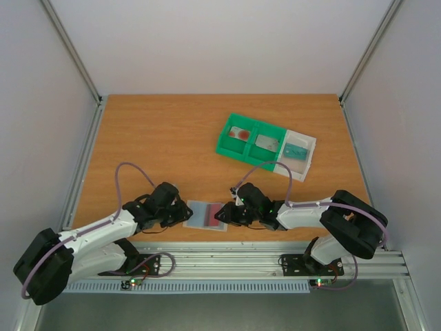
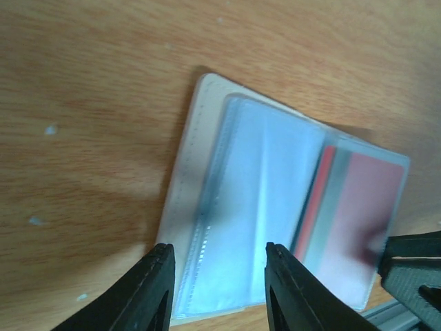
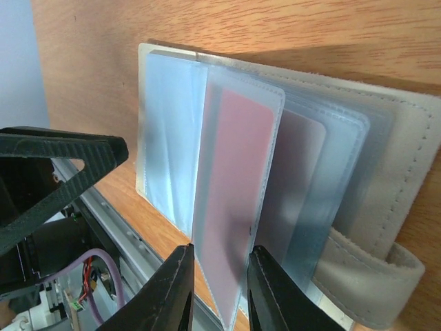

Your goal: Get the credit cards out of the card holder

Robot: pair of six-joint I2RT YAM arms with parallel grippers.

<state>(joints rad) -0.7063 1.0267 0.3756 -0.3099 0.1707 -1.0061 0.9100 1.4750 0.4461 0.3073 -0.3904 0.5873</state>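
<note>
The wooden table (image 1: 172, 138) is carrying the beige card holder (image 1: 207, 214), which is lying open at the near edge between both arms. The left fingers (image 2: 155, 293) are hanging spread over its clear pocket. The right fingers (image 3: 172, 296) are part open at a clear sleeve (image 3: 234, 227) holding the dark red card (image 3: 238, 158).

Card holder (image 1: 205, 215) on table (image 1: 158, 138) near edge, between left hand (image 1: 185, 214), right hand (image 1: 222, 216); tray (image 1: 222, 143) behind right.
</note>
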